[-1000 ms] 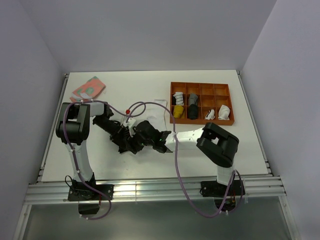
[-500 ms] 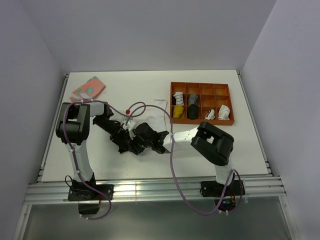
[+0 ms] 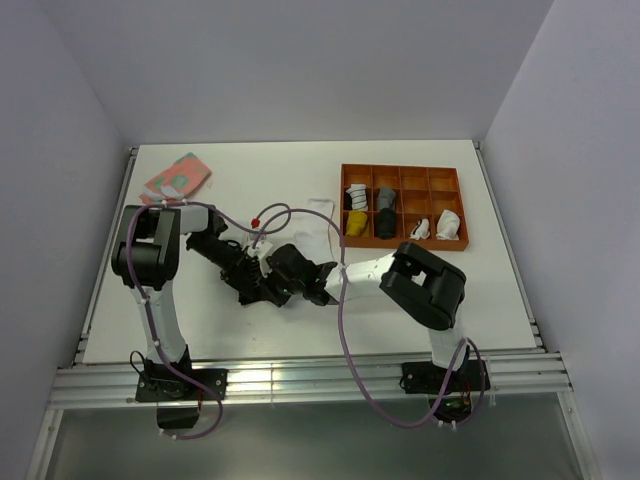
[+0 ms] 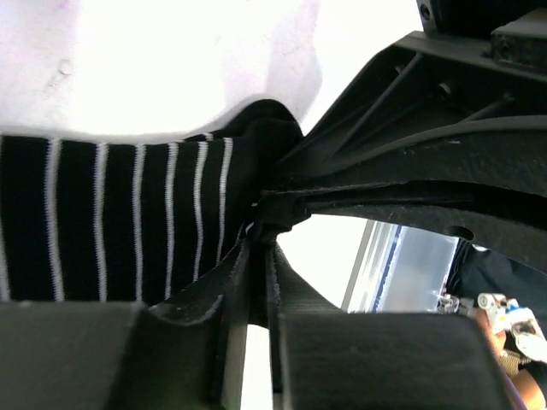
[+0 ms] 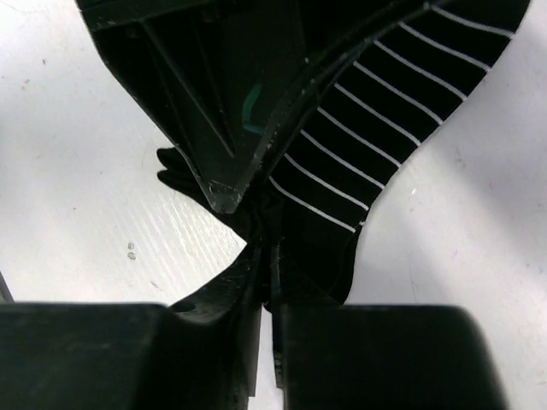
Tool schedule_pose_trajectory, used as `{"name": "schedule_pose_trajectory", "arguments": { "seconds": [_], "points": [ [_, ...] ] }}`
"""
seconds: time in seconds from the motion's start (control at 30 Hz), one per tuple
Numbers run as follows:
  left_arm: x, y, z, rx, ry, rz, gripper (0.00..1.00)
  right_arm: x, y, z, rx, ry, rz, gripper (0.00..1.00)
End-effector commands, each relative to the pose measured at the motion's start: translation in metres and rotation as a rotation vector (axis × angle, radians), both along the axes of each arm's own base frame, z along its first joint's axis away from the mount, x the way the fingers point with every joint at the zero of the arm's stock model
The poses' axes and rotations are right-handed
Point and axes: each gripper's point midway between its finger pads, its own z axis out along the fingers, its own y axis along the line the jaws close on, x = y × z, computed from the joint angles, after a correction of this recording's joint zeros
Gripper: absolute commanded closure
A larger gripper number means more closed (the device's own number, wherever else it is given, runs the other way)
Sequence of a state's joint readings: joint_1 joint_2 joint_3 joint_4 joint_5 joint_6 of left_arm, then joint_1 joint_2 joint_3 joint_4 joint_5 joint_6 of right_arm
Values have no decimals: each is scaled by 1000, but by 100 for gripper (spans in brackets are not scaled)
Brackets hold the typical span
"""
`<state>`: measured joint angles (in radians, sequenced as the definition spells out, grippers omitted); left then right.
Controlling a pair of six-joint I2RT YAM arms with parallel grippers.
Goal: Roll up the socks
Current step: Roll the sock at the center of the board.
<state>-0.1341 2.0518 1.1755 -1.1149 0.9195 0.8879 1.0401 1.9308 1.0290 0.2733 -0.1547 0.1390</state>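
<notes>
Left tool [image 4: 256, 256] and right tool [image 5: 267, 256] meet tip to tip mid-bench, both on the black fabric sock with thin white stripes [image 4: 111, 222]. Left tool: jaws almost together, thin slit only, black sock edge caught at the tips. Right tool: same, near-closed, pinching a bunched black fold. The sock lies on the white bench [image 3: 260, 170] between the two arms, nearer the front edge than the back.

Small teal curved mark [image 5: 251, 107] on the left tool's finger, not legible as a letter.

White fabric sock [image 3: 318, 222] lies just behind the tools. Pink fabric sock with teal patches [image 3: 177, 177] sits at the far-left corner, close to the bench edge. Orange plastic compartment tray [image 3: 400, 168] far right, rolled items in some cells. Bare bench along back centre and front right.
</notes>
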Motion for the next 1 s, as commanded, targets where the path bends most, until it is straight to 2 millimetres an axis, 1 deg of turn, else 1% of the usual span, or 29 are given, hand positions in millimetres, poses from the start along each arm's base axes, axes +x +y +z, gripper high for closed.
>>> {"name": "schedule_pose_trajectory", "arguments": {
  "seconds": [0.0,0.03,0.07,0.1,0.13,0.17,0.23,0.27,0.33,0.4,0.43,0.47,0.5,0.53,0.57,0.6,0.67,0.7,0.73,0.8,0.83,0.87,0.9,0.93,0.97],
  "points": [
    [12,-4,9,-22,-80,30,80,3,0,3,-6,42,-29,93],
    [15,-5,13,-27,-103,36,73,1,-1,2,-13,60,-26,95],
    [16,-6,14,-25,-106,47,71,-3,-4,-1,-30,88,-24,96],
    [17,-6,15,-28,-118,54,69,-3,-7,0,-36,97,-34,97],
    [25,-8,19,-36,-170,61,66,-3,-9,-1,-46,106,-40,99],
    [25,-8,20,-34,-167,80,65,-7,-14,-4,-68,132,-48,100],
    [35,-8,26,-40,-239,100,63,-10,-18,-1,-74,160,-67,100],
    [38,-8,28,-35,-246,125,62,-12,-22,-2,-85,177,-73,100],
    [45,-7,37,-42,-296,148,62,-20,-23,-1,-84,213,-63,100],
    [57,-4,40,-38,-332,200,61,-22,-26,2,-81,243,-84,100],
    [63,-2,48,-48,-365,222,62,-22,-26,4,-78,246,-94,100],
    [69,-1,50,-52,-379,255,62,-26,-31,3,-95,271,-106,100],
    [77,7,53,-52,-393,303,61,-24,-33,4,-97,278,-119,100],
    [83,11,58,-56,-404,337,59,-25,-34,4,-98,297,-129,100],
    [89,14,62,-66,-410,364,60,-25,-35,6,-102,313,-132,100],
    [97,28,66,-71,-413,418,60,-22,-37,6,-105,327,-139,100],
    [107,39,75,-86,-420,471,59,-22,-39,9,-122,364,-141,100],
    [111,49,77,-84,-436,498,60,-21,-40,6,-135,382,-143,100],
    [113,54,80,-77,-464,509,60,-14,-38,12,-126,390,-155,100],
    [119,63,85,-59,-552,519,60,-16,-42,5,-161,455,-155,100],
    [120,65,97,-51,-623,519,58,-4,-39,13,-143,473,-172,100],
    [114,67,91,-27,-643,521,57,-9,-42,12,-154,538,-155,100],
    [112,67,94,-18,-684,508,55,-5,-43,12,-158,562,-162,100],
    [110,67,102,-11,-741,495,52,3,-39,14,-155,574,-172,100],
    [105,67,100,2,-771,465,52,6,-46,12,-182,604,-189,100]
  ]
}}
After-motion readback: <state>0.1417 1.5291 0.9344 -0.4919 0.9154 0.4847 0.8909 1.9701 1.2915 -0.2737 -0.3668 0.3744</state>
